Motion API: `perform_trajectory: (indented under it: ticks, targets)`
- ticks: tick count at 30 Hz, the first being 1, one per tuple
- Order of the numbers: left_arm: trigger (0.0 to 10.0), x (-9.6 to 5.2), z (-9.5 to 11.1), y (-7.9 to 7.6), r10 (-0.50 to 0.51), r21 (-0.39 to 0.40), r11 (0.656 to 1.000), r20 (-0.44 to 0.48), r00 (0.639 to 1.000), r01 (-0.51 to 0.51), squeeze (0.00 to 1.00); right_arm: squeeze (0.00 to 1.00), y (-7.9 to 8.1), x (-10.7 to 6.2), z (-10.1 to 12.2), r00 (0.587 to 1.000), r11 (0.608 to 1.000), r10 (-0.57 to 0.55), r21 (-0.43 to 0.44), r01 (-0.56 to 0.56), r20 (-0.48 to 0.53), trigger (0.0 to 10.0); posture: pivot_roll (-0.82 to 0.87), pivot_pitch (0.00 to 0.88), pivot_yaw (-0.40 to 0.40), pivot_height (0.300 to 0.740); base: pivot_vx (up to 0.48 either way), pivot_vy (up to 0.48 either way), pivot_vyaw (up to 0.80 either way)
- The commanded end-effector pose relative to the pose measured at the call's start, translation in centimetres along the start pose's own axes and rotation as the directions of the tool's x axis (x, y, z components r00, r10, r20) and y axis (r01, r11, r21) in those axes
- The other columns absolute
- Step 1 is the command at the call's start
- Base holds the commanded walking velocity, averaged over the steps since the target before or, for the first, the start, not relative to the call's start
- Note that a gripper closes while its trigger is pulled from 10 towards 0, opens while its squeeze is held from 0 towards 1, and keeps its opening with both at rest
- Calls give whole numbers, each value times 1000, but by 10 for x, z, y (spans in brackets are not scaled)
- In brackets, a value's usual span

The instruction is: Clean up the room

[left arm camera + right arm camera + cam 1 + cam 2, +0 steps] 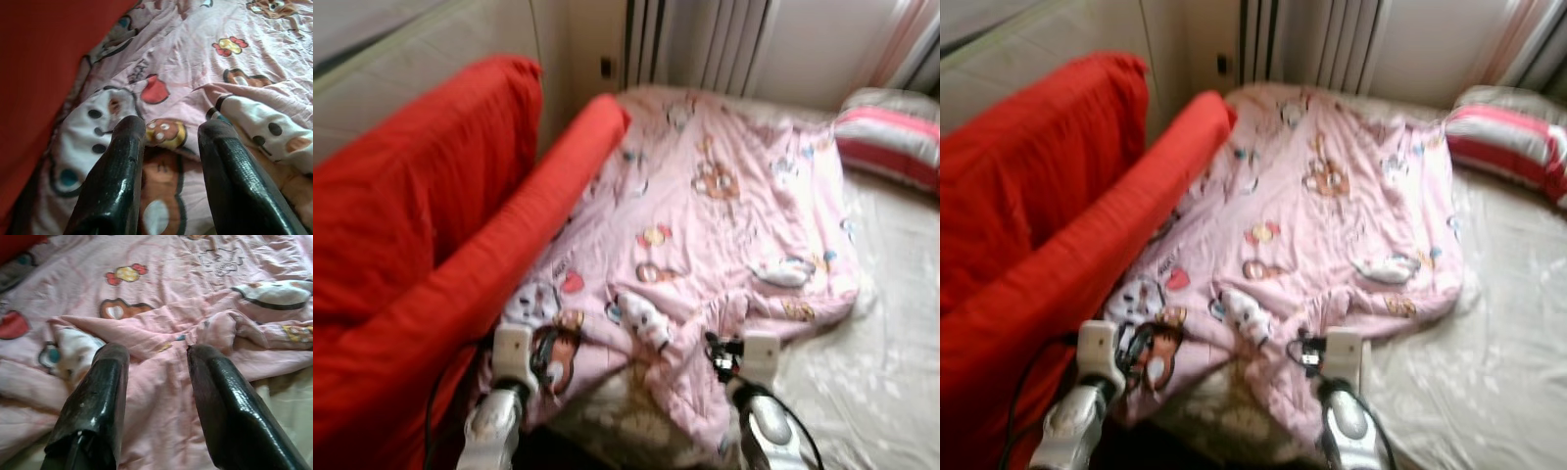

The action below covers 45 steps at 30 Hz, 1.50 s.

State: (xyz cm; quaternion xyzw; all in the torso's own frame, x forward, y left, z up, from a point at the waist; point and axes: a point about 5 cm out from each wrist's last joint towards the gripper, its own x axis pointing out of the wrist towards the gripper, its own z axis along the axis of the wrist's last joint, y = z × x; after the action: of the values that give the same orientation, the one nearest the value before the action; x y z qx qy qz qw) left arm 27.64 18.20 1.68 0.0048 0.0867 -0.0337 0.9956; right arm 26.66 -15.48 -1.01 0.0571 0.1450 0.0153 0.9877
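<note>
A pink quilt (705, 215) printed with cartoon animals, hearts and flowers lies spread over the bed (891, 343), reaching from the head edge near the wall down toward the foot edge, where its lower hem is bunched into thick folds and one corner is turned back on itself. Along the bed's left edge the quilt runs against a long red bolster (499, 264), and beyond that a red cover (411, 186) is draped over a taller piece. The left claw (168, 139) hovers just above the quilt near the bed's left foot corner, its two black fingers (115, 176) apart with nothing between them; the fabric under it shows a white cartoon face and a red heart print. The right claw (156, 357) hangs over the crumpled folds at the foot edge, its fingers (222, 396) likewise spread and empty, the pink ridge of a fold lying just beyond its tips. On the right side of the bed the pale sheet (871, 392) is bare and wrinkled, and a pillow (891, 137) with red and white stripes sits at the head corner on that side. Behind the head edge hang a grey curtain in folds and a striped curtain (911, 44). The head views are slightly blurred.
</note>
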Motion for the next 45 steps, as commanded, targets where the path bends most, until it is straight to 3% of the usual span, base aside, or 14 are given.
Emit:
perform_trajectory:
  ticks: [1,12,28,39,45]
  targets:
    - [10000,-4,-6,-2,0,-9,1000,-17,1000,0,0,0,-4,-3,-5,1000,1000,-11,8,11,-19,10000,-23,127,-46,738,0,0,0]
    - [10000,-2,-2,-3,-5,-17,1000,0,1000,5,0,0,-1,-3,-7,998,996,30,-88,-35,-56,10000,-23,134,-50,738,0,0,0]
    - [10000,-2,-1,-4,-15,-10,1000,5,1000,15,0,0,-8,-11,-26,987,996,-8,-92,-7,-161,10000,-19,122,-40,683,0,0,0]
    - [10000,-1,0,-6,-27,-8,1000,3,1000,27,0,0,-12,-11,-29,980,996,-26,-90,9,-198,10000,-20,115,-38,683,0,0,0]
    - [10000,-1,0,-7,-25,-11,1000,2,1000,25,0,0,-13,-12,-31,976,996,-30,-90,11,-217,10000,-20,125,-41,648,0,0,0]
